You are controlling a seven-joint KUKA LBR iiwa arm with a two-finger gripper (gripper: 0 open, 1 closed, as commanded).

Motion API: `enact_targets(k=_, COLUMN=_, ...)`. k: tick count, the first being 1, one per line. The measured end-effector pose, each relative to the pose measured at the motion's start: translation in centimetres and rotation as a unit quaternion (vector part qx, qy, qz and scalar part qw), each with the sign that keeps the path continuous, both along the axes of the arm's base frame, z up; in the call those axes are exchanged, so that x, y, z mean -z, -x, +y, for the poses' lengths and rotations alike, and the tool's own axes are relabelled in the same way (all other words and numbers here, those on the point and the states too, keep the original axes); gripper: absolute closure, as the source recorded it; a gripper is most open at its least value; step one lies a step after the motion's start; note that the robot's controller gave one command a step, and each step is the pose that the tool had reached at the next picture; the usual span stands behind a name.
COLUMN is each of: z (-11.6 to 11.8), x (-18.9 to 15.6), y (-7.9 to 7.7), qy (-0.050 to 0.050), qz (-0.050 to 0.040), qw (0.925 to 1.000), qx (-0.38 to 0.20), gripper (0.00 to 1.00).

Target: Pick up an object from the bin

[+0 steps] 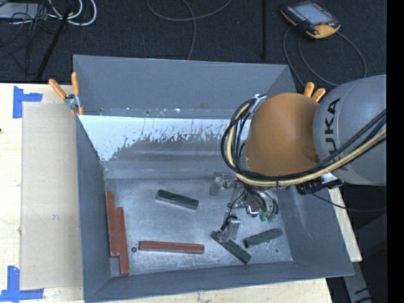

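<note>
My gripper (228, 225) hangs under the arm's orange cover in the bin's right half, low over the floor. Its lower end sits at the upper left end of a dark green bar (235, 250) that lies slanted near the front wall; whether they touch I cannot tell. A second dark green bar (262, 237) lies just to the gripper's right, and a third dark green bar (177, 199) rests flat to its left, near the bin's middle.
A long red-brown stick (171, 247) lies along the front, left of the gripper. Two more red-brown sticks (115, 232) lie side by side against the left wall. The arm and its cables cover the bin's right rear corner.
</note>
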State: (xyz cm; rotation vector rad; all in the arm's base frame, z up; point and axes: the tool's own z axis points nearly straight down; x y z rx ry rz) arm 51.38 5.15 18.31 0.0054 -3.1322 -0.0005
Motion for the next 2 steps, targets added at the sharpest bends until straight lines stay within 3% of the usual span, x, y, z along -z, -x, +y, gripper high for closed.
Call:
enact_targets(k=1, z=0.0, x=-0.4, y=-0.2, qy=0.000, qz=-0.0038, qw=1.0000, qx=0.001, gripper=0.00)
enact_targets(k=2, z=0.4, x=2.2, y=-0.8, qy=0.000, qz=-0.0071, qw=0.9993, qx=0.037, gripper=0.00)
